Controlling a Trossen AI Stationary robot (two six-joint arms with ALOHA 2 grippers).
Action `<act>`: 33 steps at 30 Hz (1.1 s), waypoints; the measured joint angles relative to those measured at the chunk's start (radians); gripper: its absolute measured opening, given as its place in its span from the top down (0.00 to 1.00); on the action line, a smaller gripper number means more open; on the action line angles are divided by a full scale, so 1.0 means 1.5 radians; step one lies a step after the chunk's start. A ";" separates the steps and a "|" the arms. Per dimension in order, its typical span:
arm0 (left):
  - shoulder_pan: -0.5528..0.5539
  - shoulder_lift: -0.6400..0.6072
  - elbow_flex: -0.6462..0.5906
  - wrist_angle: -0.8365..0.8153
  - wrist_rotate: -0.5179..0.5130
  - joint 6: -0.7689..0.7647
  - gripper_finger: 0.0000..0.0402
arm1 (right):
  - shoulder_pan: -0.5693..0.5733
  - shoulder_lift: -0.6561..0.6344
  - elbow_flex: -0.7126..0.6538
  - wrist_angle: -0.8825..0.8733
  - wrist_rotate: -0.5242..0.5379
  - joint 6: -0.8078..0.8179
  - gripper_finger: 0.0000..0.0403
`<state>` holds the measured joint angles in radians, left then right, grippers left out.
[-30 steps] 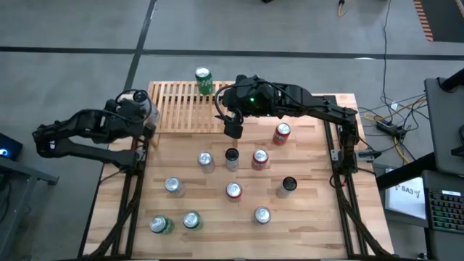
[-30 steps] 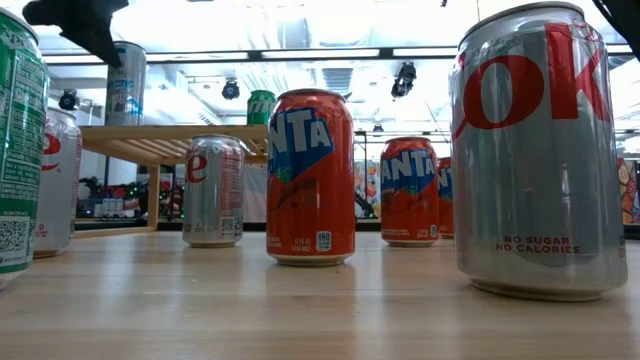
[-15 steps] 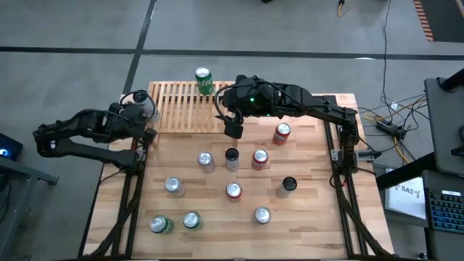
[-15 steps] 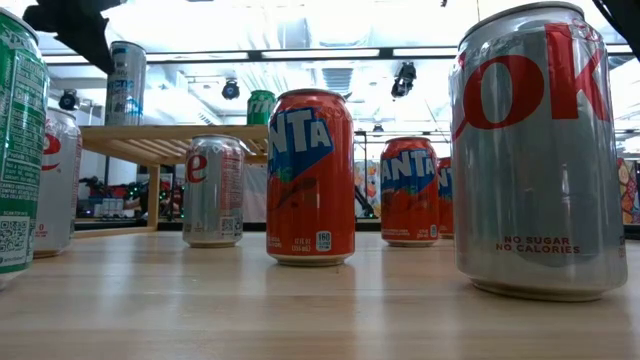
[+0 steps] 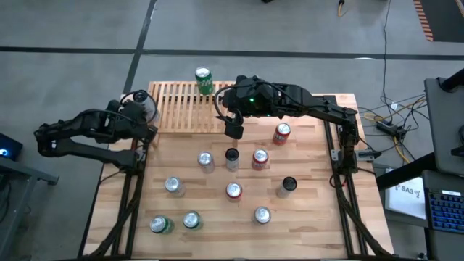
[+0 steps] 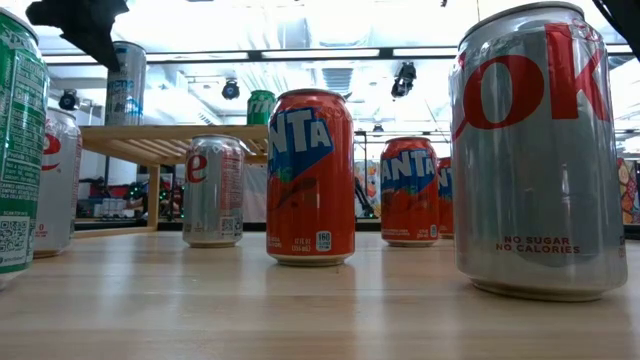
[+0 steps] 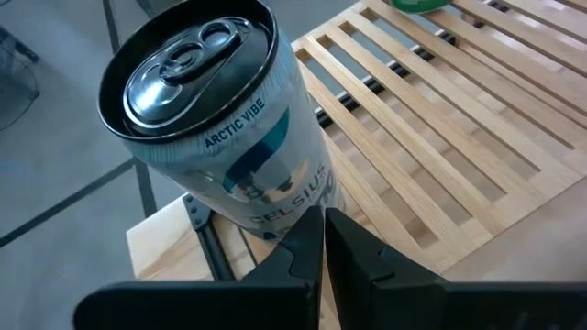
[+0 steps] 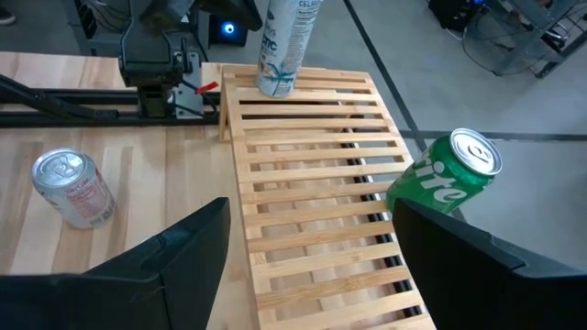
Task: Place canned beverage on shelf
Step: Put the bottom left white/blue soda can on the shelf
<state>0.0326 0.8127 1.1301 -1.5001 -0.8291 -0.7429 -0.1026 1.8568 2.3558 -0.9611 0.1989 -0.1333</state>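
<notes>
Wood slats fill the upper middle of the high view: that's the shelf (image 5: 181, 109), and the action is at its left end. The left gripper (image 7: 323, 220) sits there with both fingers pressed together, nothing between them, their tips just short of the tall slim can (image 7: 220, 137). That can stands on the shelf's corner slats, close to the edge. From the left wrist it looks tipped, though that may be only the camera's angle; the right wrist view shows it (image 8: 284, 46) near enough upright.

So my read is that this can is already up, and the job now is to keep it standing. Ease the closed fingers on toward the can wall, to nudge the can further onto the shelf, with no sideways sweep. It's tall, narrow and near the edge, so a brush high up could topple it off the rack.

The right gripper (image 5: 232, 130) hovers at the shelf's lower right corner, fingers spread wide and empty. A green can (image 5: 203, 78) stands on the shelf's upper edge. More cans wait on the table (image 5: 312, 210) below.
</notes>
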 joint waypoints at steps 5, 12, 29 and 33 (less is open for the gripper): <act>0.000 0.000 -0.001 0.001 -0.018 0.000 1.00 | 0.000 0.000 0.000 0.000 0.000 -0.001 0.27; 0.000 0.000 -0.001 0.004 -0.005 0.000 1.00 | 0.000 0.000 0.000 -0.005 0.000 0.001 0.27; 0.001 0.030 -0.001 -0.004 0.035 0.033 1.00 | 0.000 0.000 0.000 -0.005 0.000 -0.007 0.27; 0.001 0.037 -0.001 -0.004 0.004 0.033 1.00 | 0.000 0.000 0.000 -0.005 0.000 -0.007 0.27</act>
<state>0.0338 0.8686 1.1290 -1.5068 -0.8225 -0.6935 -0.1028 1.8568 2.3558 -0.9691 0.1987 -0.1436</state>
